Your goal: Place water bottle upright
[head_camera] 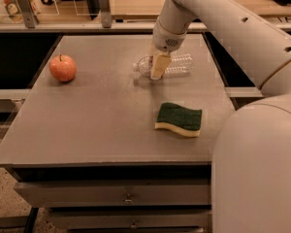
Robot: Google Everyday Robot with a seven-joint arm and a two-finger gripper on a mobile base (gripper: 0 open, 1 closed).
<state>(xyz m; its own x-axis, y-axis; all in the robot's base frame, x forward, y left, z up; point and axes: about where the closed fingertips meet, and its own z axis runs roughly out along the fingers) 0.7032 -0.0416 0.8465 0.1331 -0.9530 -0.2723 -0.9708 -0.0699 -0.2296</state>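
Observation:
The water bottle [177,64] is clear ribbed plastic and lies on its side on the grey table [102,110], near the far middle, its cap end pointing left. My gripper [157,68] hangs from the white arm, tilted over the bottle's neck end. Its beige finger [158,65] covers that part of the bottle. The bottle's label is hidden.
A red apple [63,68] sits at the far left of the table. A green and yellow sponge [179,119] lies right of centre, nearer the front. My arm's large white body [257,169] fills the right side. Drawers run below the table front.

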